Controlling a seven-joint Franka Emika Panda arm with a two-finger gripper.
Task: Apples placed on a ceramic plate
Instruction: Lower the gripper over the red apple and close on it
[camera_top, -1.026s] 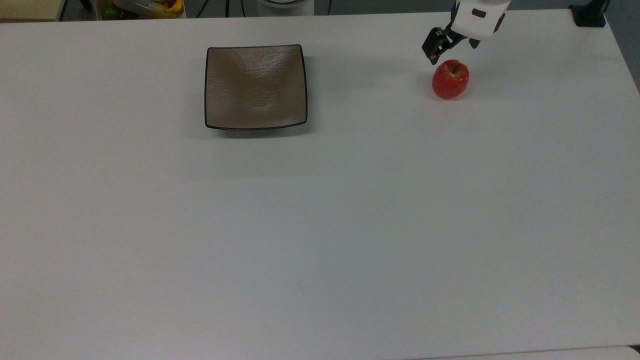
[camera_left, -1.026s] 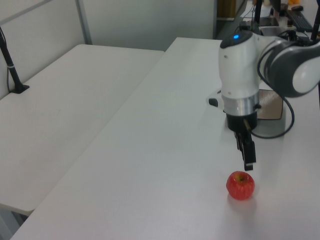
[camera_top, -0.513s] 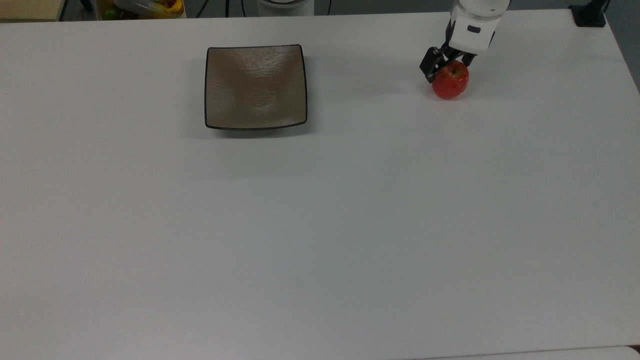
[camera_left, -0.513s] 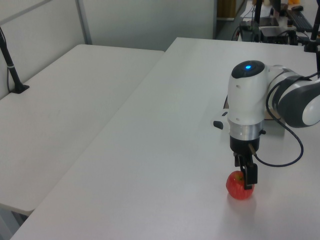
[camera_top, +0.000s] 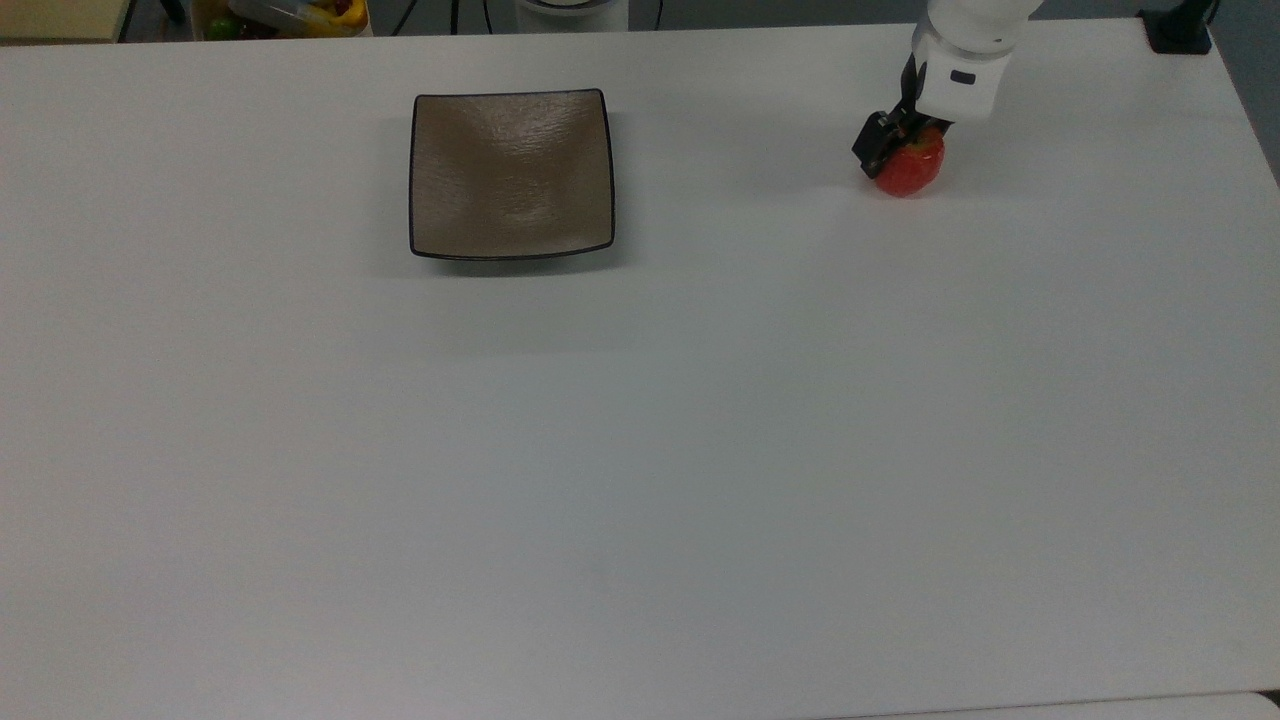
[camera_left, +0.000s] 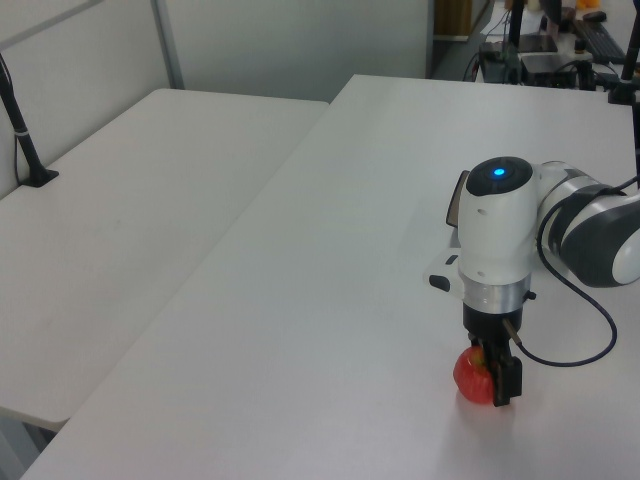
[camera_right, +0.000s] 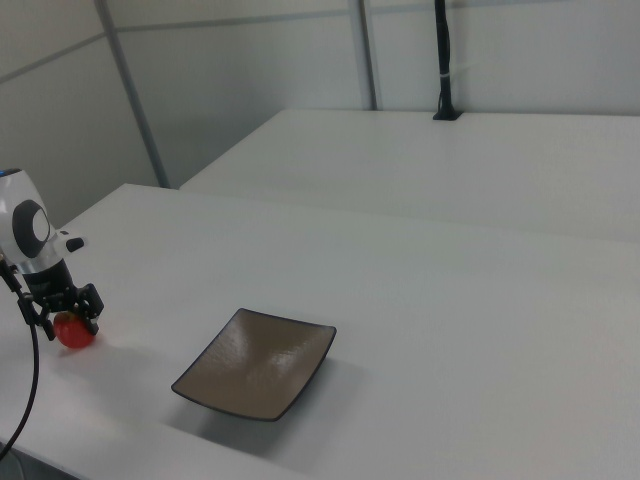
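- Gripper sits low around the apple, upper right of the top view; fingers look open, not yet squeezing
- Round apple could roll away
- Plate is far off

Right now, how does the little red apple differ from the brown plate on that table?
The apple is round and red, while the plate is square, shallow and taupe-brown with a thin black rim. The apple is much smaller than the plate. The tool has its fingers down around the apple, whereas the plate sits alone with nothing on it, far toward the top view's left. Both rest on the white table.
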